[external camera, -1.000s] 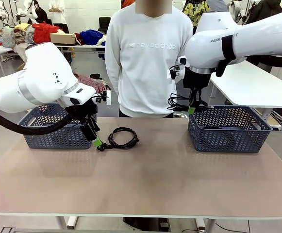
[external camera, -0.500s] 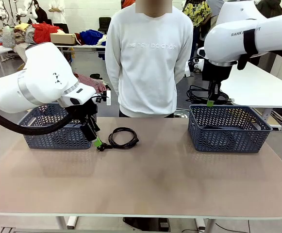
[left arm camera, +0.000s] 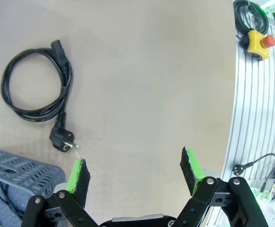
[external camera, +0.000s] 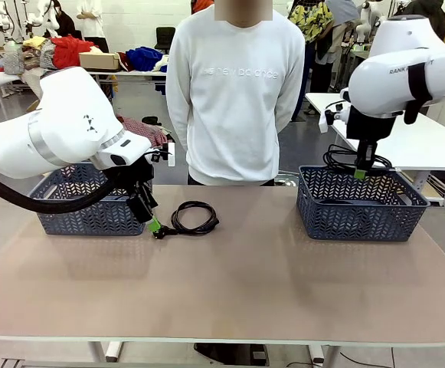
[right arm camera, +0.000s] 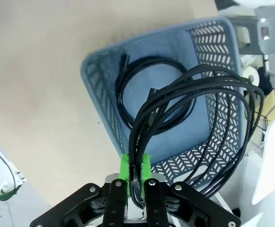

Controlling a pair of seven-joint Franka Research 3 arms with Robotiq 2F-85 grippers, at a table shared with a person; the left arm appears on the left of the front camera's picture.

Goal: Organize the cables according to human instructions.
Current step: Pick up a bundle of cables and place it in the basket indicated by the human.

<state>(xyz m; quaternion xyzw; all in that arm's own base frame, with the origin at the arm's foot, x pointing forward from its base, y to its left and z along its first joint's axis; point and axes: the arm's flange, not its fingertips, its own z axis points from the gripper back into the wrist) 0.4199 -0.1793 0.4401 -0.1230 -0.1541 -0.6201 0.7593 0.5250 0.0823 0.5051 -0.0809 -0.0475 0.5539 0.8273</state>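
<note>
Coil (right arm camera: 175, 92) hung limp and light from the right jaws, closed across its gathered strands, basket (external camera: 360, 215) just below. Left jaws stood spread; second coil (left arm camera: 65, 78) lay on the counter (external camera: 245, 284) just ahead, likely floppy, best taken across bunched loops.

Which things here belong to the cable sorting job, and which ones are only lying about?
Job: coiled power cord; braided cable in right claw; thin cable in right basket; left basket.
Lying about: yellow stop button; clothes behind.
</note>
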